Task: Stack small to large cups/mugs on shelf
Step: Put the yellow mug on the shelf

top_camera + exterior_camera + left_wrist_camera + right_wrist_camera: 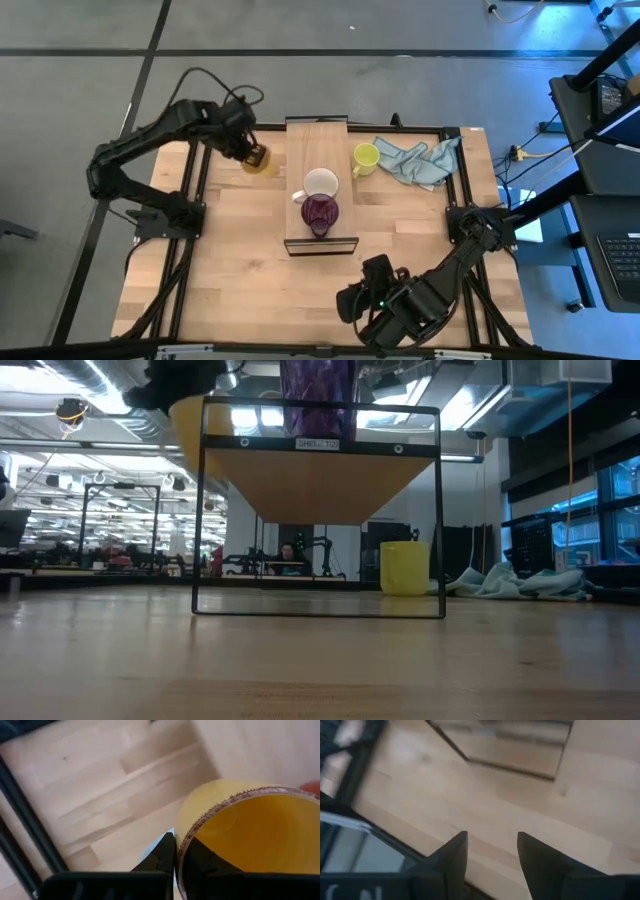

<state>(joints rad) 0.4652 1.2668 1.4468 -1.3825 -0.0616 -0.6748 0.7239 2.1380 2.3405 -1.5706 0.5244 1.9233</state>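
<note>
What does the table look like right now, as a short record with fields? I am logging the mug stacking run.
left gripper: shut on the orange mug, holding it at the shelf's left edge
right gripper: open, holds nothing, moves above the near part of the table
shelf: carries the white mug and the purple mug, close together
yellow mug: on the tabletop right of the shelf
cloth: blue-grey, crumpled beside the yellow mug
</note>
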